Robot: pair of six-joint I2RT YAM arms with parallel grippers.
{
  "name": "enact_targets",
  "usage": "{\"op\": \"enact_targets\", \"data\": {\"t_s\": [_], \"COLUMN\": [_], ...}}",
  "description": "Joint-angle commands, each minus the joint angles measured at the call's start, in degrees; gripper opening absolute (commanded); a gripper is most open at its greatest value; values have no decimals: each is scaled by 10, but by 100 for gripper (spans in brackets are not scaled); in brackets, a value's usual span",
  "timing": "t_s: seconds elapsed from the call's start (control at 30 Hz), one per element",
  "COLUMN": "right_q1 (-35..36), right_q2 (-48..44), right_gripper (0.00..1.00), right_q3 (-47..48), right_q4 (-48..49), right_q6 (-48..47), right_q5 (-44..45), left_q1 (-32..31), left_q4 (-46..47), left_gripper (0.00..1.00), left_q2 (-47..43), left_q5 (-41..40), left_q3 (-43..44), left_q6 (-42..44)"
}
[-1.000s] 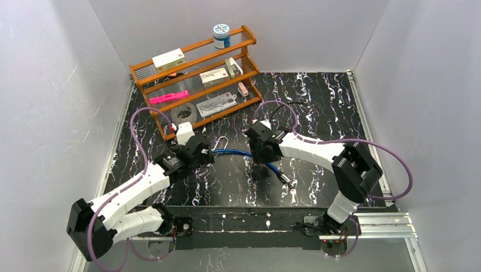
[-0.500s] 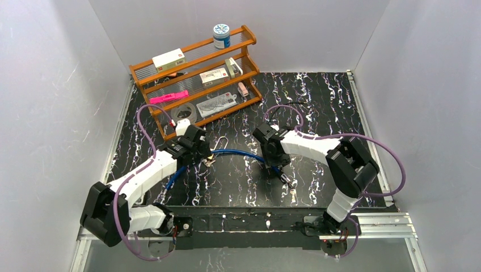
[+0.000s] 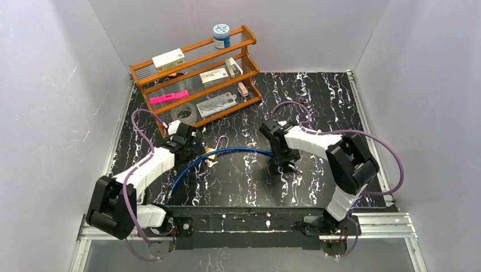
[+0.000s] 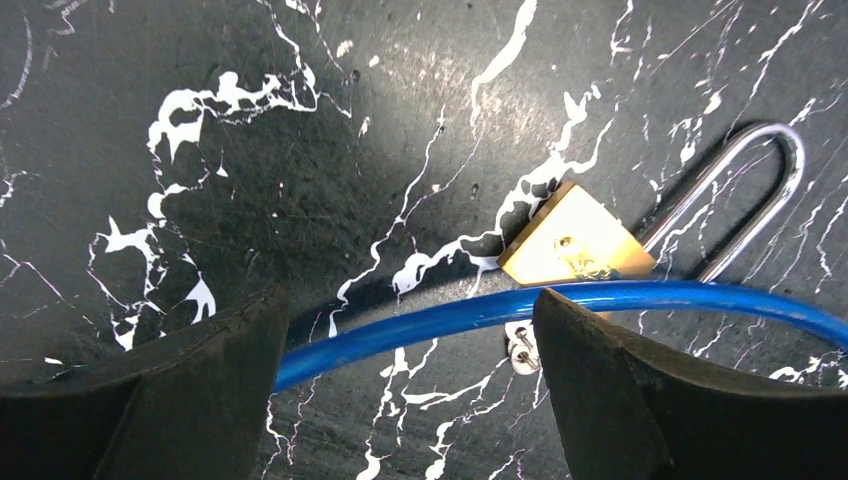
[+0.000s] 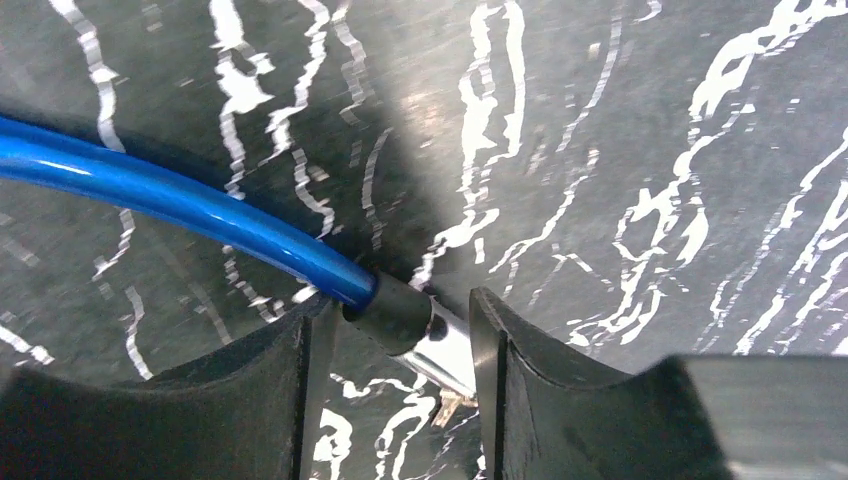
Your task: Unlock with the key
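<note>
A brass padlock (image 4: 575, 240) with a long silver shackle (image 4: 740, 170) lies on the black marbled table (image 3: 238, 181). It also shows in the top view (image 3: 211, 152). A blue cable (image 4: 420, 320) runs in front of it, with small silver keys (image 4: 520, 352) just below. My left gripper (image 4: 405, 385) is open, straddling the cable low over the table. It sits left of the padlock in the top view (image 3: 195, 152). My right gripper (image 5: 390, 390) is closing around the cable's black-sleeved metal end (image 5: 425, 330). It stands right of centre in the top view (image 3: 283, 164).
A wooden three-tier rack (image 3: 195, 79) with boxes, a tape roll and a jar stands at the back left. Grey walls enclose the table on three sides. A metal rail (image 3: 255, 218) runs along the near edge.
My right gripper has moved right and come down over the cable's end. The cable's arc has shifted. My left wrist has come down and now straddles the cable.
</note>
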Motion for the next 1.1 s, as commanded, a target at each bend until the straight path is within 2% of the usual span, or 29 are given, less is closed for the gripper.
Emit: {"op": "enact_targets", "data": {"t_s": [0.0, 0.23, 0.47, 0.63, 0.73, 0.9, 1.07], "right_q1": [-34, -68, -140, -202, -222, -219, -218], "right_q2": [33, 68, 79, 95, 101, -12, -222], "right_gripper": [57, 54, 50, 50, 50, 56, 66], "right_q3": [6, 28, 49, 71, 112, 108, 33], "right_q4": [-3, 14, 41, 66, 46, 66, 120], "right_q6": [-15, -19, -44, -54, -33, -30, -27], "right_q5": [44, 86, 112, 120, 139, 64, -38], "left_q1": [7, 7, 7, 7, 7, 7, 7], "left_q4": [6, 22, 30, 8, -16, -56, -91], "left_gripper": [89, 86, 79, 78, 79, 84, 89], "left_q2": [-6, -31, -91, -115, -125, -167, -222], "left_q5": [29, 96, 173, 161, 144, 132, 107], "left_q3": [-24, -81, -108, -99, -74, -10, 70], "left_q6": [-9, -21, -10, -7, -2, 27, 84]}}
